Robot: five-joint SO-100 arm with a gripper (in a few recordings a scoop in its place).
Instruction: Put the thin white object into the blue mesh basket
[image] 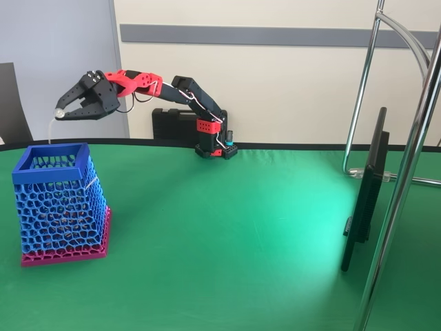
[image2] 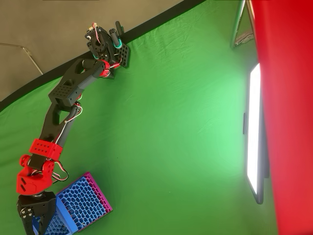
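The blue mesh basket (image: 58, 200) stands upright on its magenta base at the left of the green table; it also appears at the bottom left of the overhead view (image2: 80, 203). My arm reaches out over it. The gripper (image: 63, 112) hovers a little above the basket's far rim, shut on the thin white object (image: 50, 129). The object's small round bulb sits at the fingertips, and its curved stick hangs down toward the blue rim (image: 52, 165). From overhead, the gripper (image2: 36, 218) overlaps the basket's rim, and the stick cannot be made out there.
A black case (image: 172, 124) lies behind the arm's base at the table's back edge. A dark monitor (image: 365, 193) on a stand and chrome poles (image: 413, 138) occupy the right side. Open green cloth lies between basket and monitor.
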